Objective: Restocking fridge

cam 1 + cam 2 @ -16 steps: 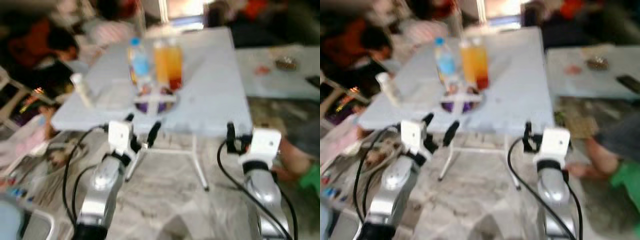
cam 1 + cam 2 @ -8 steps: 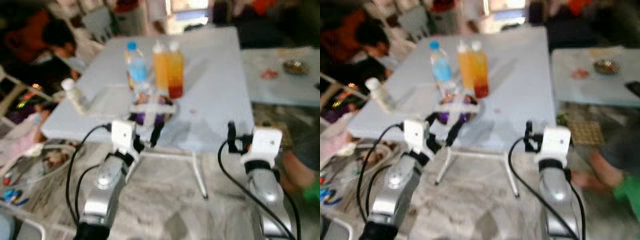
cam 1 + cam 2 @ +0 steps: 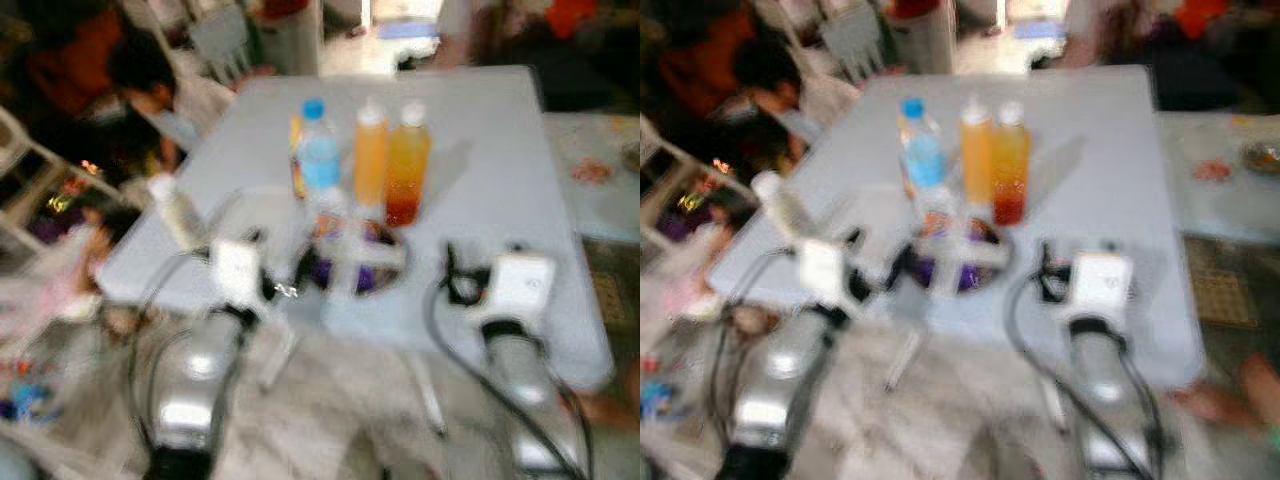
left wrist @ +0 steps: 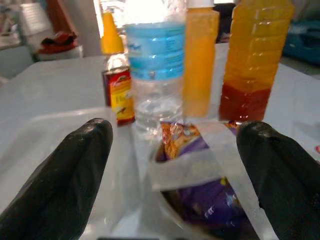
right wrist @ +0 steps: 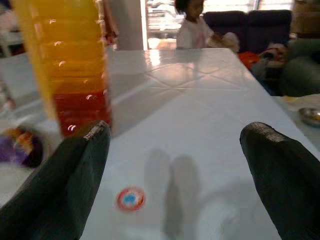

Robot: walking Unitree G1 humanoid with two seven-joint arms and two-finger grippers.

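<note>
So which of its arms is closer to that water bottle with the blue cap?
The left. Its gripper sits just in front of the water bottle, fingers open toward it. The right gripper is off to the other side, past the two orange bottles.

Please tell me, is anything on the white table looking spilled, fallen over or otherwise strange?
Nothing looks spilled or fallen. The water bottle, the two orange drink bottles and the small sauce bottle stand upright on the white table. One small oddity: a loose red-and-blue bottle cap lies alone on the tabletop. The head views are blurred.
</note>
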